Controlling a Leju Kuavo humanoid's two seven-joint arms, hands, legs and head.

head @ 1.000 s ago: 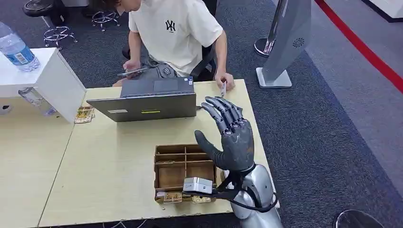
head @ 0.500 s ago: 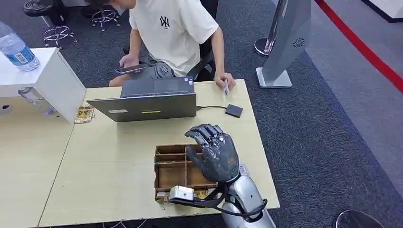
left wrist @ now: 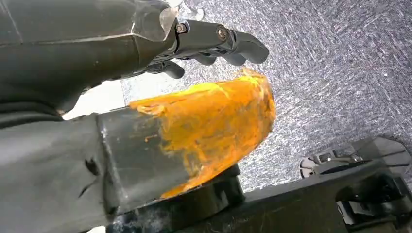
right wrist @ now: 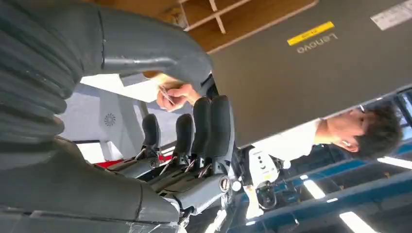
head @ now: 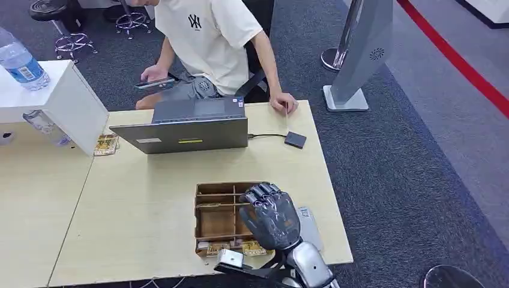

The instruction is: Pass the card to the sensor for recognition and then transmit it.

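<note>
While the right hand [head: 271, 217] hovers low over the wooden tray [head: 217, 221], its fingers curled and holding nothing that I can see, the job looks to be done, the card handed to the person. Beyond the hand, the pale surface [head: 150, 192] carries a laptop [head: 186, 127], and farther off to the right of that lies the small black sensor [head: 295, 140] on its cable. A person [head: 210, 42] sits behind the surface. A grey card [head: 309, 223] lies just beside the hand on its right, touching the surface; more cards [head: 235, 246] sit in the tray's nearest slot, under the wrist. Next, I'd judge, the hand need only stay at rest over the tray. The left hand [left wrist: 214, 41] hangs over the carpet, fingers loosely bent, gripping nothing.

A second ago the right hand was raised and spread wide near the sensor; it has since dropped back toward the tray and curled in.
</note>
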